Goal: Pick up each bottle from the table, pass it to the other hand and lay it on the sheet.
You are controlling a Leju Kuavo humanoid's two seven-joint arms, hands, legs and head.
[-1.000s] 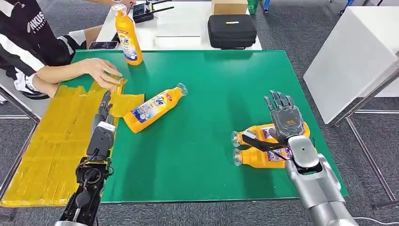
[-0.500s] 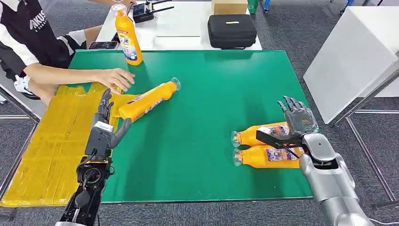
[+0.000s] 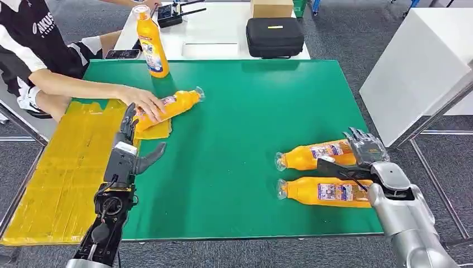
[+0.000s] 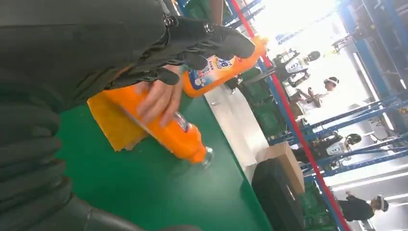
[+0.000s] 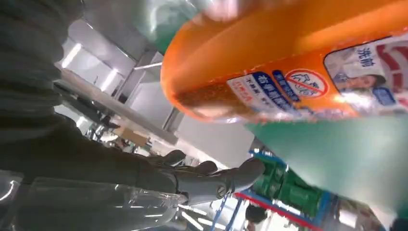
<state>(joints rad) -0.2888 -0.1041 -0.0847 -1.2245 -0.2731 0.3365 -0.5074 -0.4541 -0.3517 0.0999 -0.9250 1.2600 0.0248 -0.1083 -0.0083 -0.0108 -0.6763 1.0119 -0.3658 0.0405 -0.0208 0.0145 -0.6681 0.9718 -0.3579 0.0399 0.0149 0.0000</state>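
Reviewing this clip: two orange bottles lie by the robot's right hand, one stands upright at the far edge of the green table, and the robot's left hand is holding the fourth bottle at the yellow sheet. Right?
Not quite. The head view shows a person's hand holding the fourth bottle at the yellow sheet; the robot's left hand is empty, fingers apart. The rest stands: two orange bottles by the right hand, one upright bottle at the far edge.

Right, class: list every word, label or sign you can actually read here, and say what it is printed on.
Chinese characters "洗" and "洁": label of the near lying bottle.
Red crossed-circle sign: same label.
Letters "KUS": the person's black shirt.
Labels on the upright bottle and the far lying bottle: too blurred.
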